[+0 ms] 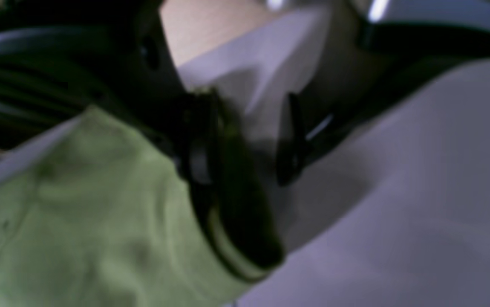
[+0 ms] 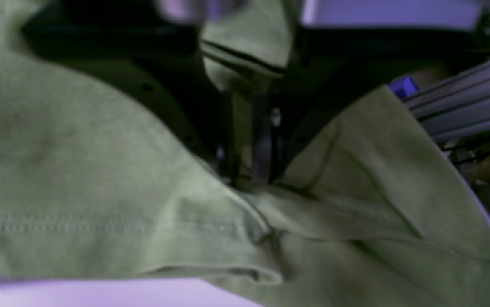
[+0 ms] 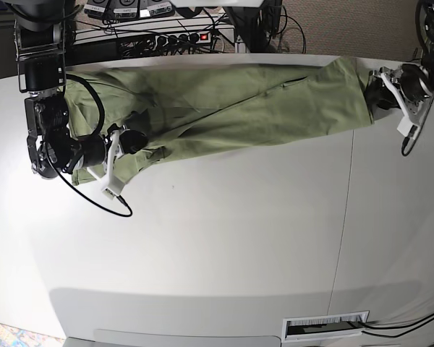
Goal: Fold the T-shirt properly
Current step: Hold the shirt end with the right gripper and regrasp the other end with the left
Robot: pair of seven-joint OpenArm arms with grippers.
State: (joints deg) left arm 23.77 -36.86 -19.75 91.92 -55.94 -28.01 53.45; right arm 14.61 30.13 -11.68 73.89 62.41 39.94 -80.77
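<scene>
From the left wrist camera, the T-shirt (image 1: 79,221) fills the lower left as a pale green bulge on the white table (image 1: 398,221), with dark cables at the far left edge and a strip of light wood at the top. The left gripper (image 1: 245,140) has its fingers (image 1: 289,140) partly open, gripping nothing; one finger lies against the shirt's hemmed edge, the other stands over bare table. From the right wrist camera, green cloth covers nearly the whole picture, with a stitched hem low on the left, metal rails and a small blue block at the right. The right gripper (image 2: 247,145) has its fingers (image 2: 262,140) pinched close on a fold of the T-shirt (image 2: 79,170). From the base camera, the T-shirt (image 3: 224,108) lies stretched across the far side of the table (image 3: 224,246), a power strip with a red switch (image 3: 173,36) behind it. No writing can be read.
</scene>
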